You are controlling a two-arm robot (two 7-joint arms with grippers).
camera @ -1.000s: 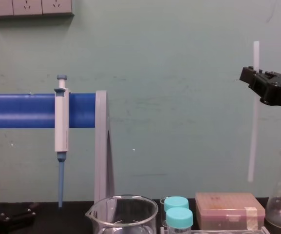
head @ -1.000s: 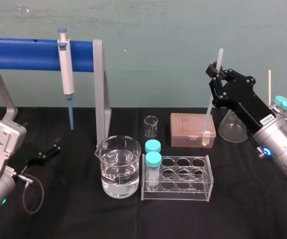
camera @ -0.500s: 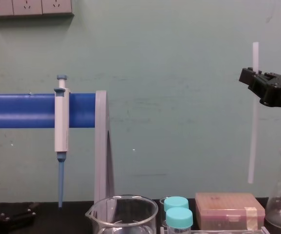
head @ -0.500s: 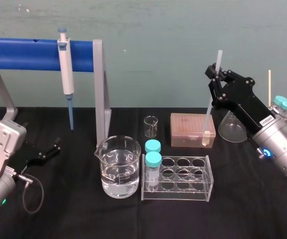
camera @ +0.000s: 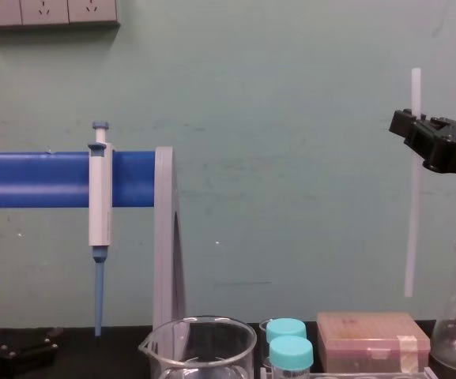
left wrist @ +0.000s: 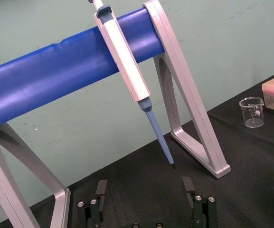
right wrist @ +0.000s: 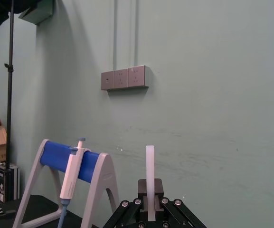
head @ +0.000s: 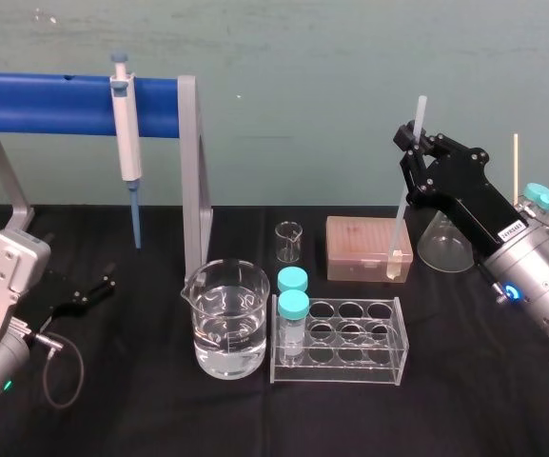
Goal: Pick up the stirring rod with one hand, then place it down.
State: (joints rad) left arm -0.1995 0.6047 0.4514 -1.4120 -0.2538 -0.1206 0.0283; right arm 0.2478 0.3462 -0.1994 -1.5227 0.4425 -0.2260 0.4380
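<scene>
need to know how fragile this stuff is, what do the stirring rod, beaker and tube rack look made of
Stirring rod, clamped in the right gripper: matte translucent white, so frosted glass or plastic; cannot tell which. Beaker: clear and glossy, water showing through, likely glass. Tube rack: clear flat panels with bright edges, probably acrylic. Left gripper sits parked, open, low at the left.

A stirring rod (head: 402, 190) of smooth, frosted-looking translucent white is seen. The right gripper (head: 411, 138) is finished in matt black, and its housing (head: 540, 276) in light grey with a soft sheen. The table (head: 141, 400) is covered in matt black cloth. Near the front, a beaker (head: 225, 324) of clear glossy glass and a rack (head: 350, 347) of clear glossy plastic are shown. The far stand's bar (head: 46, 103) is glossy blue, and its legs (head: 190, 181) are matt grey.
</scene>
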